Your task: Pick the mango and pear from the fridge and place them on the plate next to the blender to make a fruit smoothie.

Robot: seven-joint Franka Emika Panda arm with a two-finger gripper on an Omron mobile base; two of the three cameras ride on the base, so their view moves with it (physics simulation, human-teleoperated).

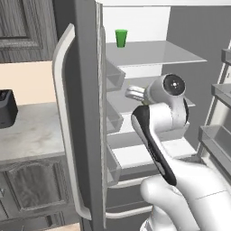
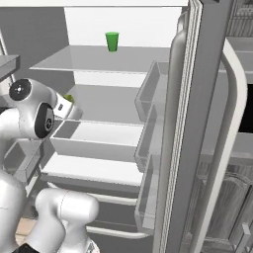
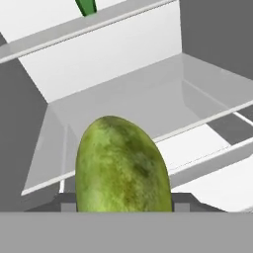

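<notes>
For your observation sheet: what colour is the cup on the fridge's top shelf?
Green; the cup shows best in the right base view.

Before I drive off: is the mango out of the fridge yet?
Yes. The mango sits at the gripper, in front of the shelves, outside the fridge. Grip itself: cannot tell.

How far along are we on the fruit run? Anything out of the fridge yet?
Done: the fridge stands open and the arm has a fruit out in front of the middle shelf. In hand: a green fruit, probably the mango, sits right at the pincer in front of the fridge; whether the jaws have closed on it cannot be told. Left: carrying it to the plate, then the pear. A green cup stands on the top shelf.
</notes>
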